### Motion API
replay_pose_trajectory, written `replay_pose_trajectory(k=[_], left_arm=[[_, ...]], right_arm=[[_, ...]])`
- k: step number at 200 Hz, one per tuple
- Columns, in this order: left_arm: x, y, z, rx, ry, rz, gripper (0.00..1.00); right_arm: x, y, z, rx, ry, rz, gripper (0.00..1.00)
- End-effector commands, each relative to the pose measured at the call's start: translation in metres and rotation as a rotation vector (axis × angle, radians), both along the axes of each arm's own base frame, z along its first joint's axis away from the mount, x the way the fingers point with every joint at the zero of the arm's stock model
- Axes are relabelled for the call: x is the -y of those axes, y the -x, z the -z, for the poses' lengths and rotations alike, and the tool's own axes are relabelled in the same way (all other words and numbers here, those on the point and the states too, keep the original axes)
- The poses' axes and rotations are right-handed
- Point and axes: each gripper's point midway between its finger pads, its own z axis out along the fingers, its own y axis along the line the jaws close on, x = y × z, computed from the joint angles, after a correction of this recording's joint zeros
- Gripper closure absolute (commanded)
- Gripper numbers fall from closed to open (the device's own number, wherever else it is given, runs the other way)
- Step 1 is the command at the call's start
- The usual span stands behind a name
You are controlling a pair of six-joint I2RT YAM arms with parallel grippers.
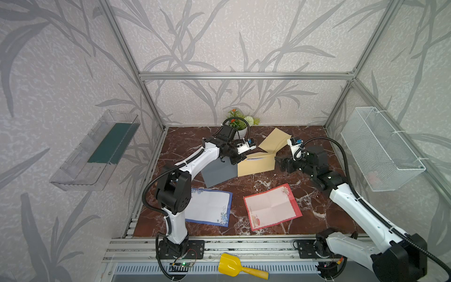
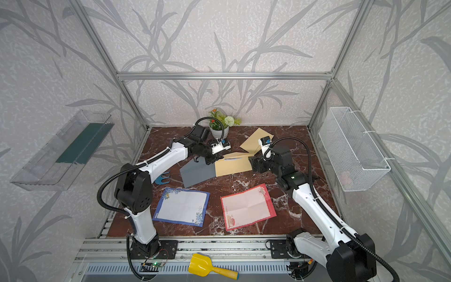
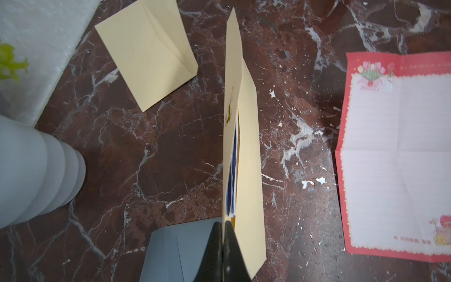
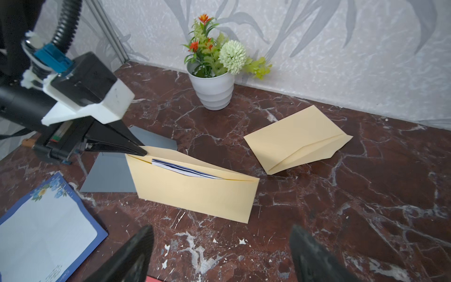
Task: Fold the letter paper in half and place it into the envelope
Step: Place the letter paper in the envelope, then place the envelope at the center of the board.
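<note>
Now the tan envelope (image 4: 195, 193) stands on its long lower edge at the far middle of the counter (image 4: 341, 207), mouth upward. The folded letter paper (image 4: 181, 170) sits inside it, and only a white and blue strip shows above the front panel. The left jaws are pressed together on the envelope's back flap at its left top corner. The right jaws are spread wide just off its right end, with nothing between them.

The envelope's left end overlaps a grey envelope (image 1: 217, 174). A second tan envelope (image 1: 274, 140) lies flat, far and to the right, apart from it, and a potted plant (image 4: 214, 92) stands by the far wall. Nearer, a blue-bordered sheet (image 1: 210, 207) and a red-bordered sheet (image 1: 272, 207) lie creased and flat. Bare counter separates them from the envelope. What the wire basket (image 1: 380, 149) on the right wall holds I cannot tell.
</note>
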Motion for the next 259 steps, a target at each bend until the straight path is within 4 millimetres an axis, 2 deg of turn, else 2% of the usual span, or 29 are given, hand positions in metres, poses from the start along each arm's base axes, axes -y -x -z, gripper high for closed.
replay_pose_trajectory(k=[1, 54, 86, 95, 120, 140, 195, 222, 251, 253, 259], left_arm=[[-0.001, -0.011, -0.040, 0.031, 0.115, -0.153, 1.00], [-0.009, -0.012, -0.063, 0.003, 0.354, -0.414, 1.00], [-0.017, -0.010, -0.063, -0.112, 0.434, -0.617, 1.00], [-0.020, -0.012, -0.059, -0.148, 0.452, -0.686, 1.00], [-0.020, -0.008, -0.041, -0.210, 0.458, -0.762, 1.00], [-0.017, -0.006, -0.026, -0.241, 0.487, -0.815, 1.00], [-0.028, 0.001, 0.014, -0.293, 0.549, -0.971, 1.00], [-0.028, 0.007, 0.047, -0.350, 0.533, -1.011, 1.00], [-0.027, 0.009, 0.073, -0.398, 0.532, -1.041, 1.00], [-0.026, 0.009, 0.075, -0.401, 0.531, -1.041, 1.00], [-0.025, 0.010, 0.080, -0.409, 0.530, -1.042, 1.00]], right_arm=[[0.004, -0.011, -0.010, -0.038, -0.147, 0.095, 0.00], [0.003, -0.020, 0.005, -0.171, -0.224, 0.121, 0.01], [0.000, -0.024, 0.018, -0.234, -0.211, 0.119, 0.10], [-0.005, -0.024, 0.021, -0.254, -0.214, 0.099, 0.17], [-0.019, -0.025, 0.030, -0.295, -0.220, 0.065, 0.44], [-0.034, -0.025, 0.037, -0.310, -0.184, 0.034, 0.55], [-0.075, -0.032, 0.065, -0.388, -0.143, -0.024, 0.61], [-0.094, -0.039, 0.090, -0.436, -0.125, -0.040, 0.63], [-0.107, -0.049, 0.112, -0.478, -0.122, -0.041, 0.67], [-0.108, -0.050, 0.121, -0.496, -0.114, -0.039, 0.68], [-0.110, -0.052, 0.128, -0.508, -0.111, -0.039, 0.68]])
